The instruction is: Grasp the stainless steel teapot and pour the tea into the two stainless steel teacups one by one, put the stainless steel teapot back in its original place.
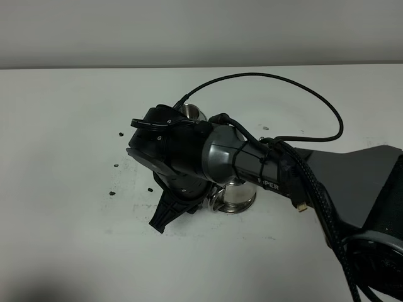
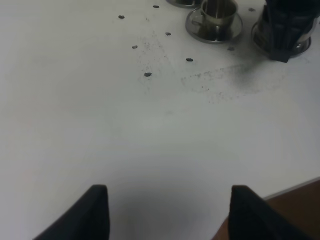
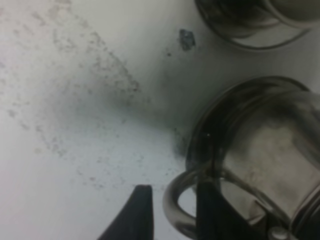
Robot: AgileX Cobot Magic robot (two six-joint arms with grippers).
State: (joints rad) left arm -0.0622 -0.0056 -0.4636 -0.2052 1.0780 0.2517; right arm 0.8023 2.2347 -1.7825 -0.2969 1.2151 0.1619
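The stainless steel teapot [image 1: 238,194] stands at mid-table, mostly hidden under my right arm. Its loop handle [image 3: 172,212] runs between the two fingers of my right gripper [image 3: 172,189], which is not yet shut on it. From above, the right gripper [image 1: 162,221] points down and to the left. A shiny rim [image 3: 196,142] circles the pot's base, likely the tray of the original place. One teacup [image 1: 192,113] shows behind the arm. The left wrist view shows a teacup [image 2: 218,12] on its saucer and the edge of another saucer [image 2: 182,2]. My left gripper [image 2: 170,189] is open over bare table, far from them.
Small dark specks [image 2: 147,74] and a grey smudge [image 2: 220,80] mark the white table. The table's edge [image 2: 300,186] runs close to my left gripper, with brown floor beyond. A black cable [image 1: 296,85] loops over the right arm.
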